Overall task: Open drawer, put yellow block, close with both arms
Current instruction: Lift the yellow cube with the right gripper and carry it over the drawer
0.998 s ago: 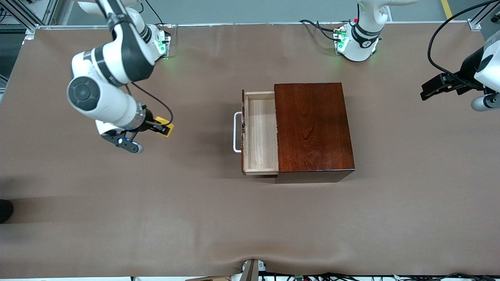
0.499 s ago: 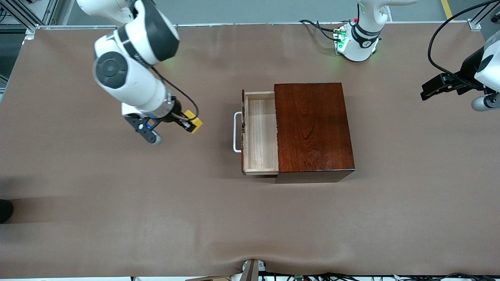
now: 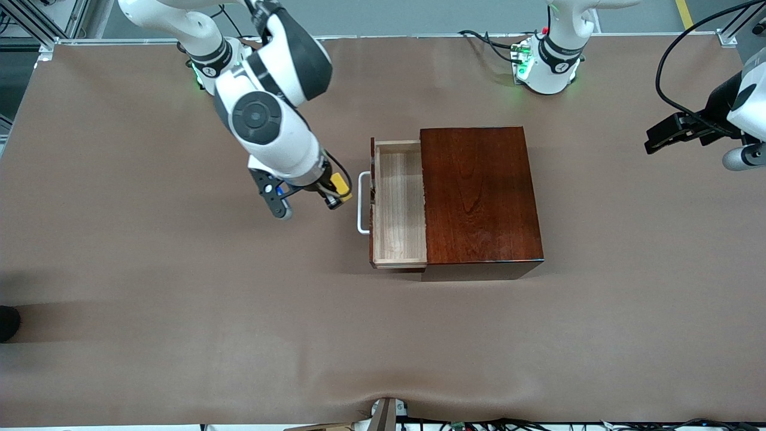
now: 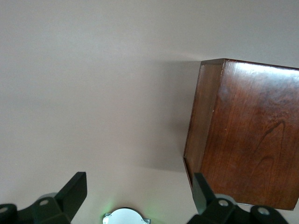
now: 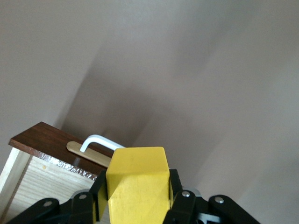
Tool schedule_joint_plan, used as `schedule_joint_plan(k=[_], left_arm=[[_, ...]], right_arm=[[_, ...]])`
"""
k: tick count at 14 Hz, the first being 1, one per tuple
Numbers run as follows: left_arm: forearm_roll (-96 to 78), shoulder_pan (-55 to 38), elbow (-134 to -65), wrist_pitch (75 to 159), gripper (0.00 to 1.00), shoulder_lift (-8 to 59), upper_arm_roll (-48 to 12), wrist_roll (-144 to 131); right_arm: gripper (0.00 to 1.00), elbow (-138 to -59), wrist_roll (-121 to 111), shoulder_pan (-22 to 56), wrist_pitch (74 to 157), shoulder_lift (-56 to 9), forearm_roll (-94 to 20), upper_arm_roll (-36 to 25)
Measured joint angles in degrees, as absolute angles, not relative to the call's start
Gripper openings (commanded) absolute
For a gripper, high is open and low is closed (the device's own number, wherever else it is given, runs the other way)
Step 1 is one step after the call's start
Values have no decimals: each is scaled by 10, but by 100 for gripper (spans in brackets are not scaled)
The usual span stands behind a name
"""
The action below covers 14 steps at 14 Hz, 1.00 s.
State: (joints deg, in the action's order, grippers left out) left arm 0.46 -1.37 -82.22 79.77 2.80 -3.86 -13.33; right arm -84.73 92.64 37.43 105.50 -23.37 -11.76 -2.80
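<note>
Two arms at a brown table. Right gripper clenched on the yellow block, up in the air just beside the white handle, toward the right arm's end. Drawer pulled out of the dark wooden box, light-wood tray bare. Left gripper spread wide, holding nothing, waiting over the left arm's end of the table.

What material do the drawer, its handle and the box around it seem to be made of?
The drawer looks like pale unfinished wood, with visible straight grain and a matte surface. Its handle seems to be white-coated metal or plastic; the look leaves this open. The box looks like dark reddish wood with glossy varnish, showing grain and reflections.
</note>
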Motion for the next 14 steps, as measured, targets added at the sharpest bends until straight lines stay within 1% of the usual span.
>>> schedule_joint_plan(k=[5,10,14], left_arm=[[5,-14,-822,798,100,28,-39,-133],[5,-14,-822,798,100,28,-39,-133],[5,-14,-822,798,100,28,-39,-133]], right_arm=[[0,-800,1037,403,1077,-267,-118,-28],[0,-796,1103,444,1114,-306,-118,-28],[0,-787,1132,449,1118,-322,-118,-28]])
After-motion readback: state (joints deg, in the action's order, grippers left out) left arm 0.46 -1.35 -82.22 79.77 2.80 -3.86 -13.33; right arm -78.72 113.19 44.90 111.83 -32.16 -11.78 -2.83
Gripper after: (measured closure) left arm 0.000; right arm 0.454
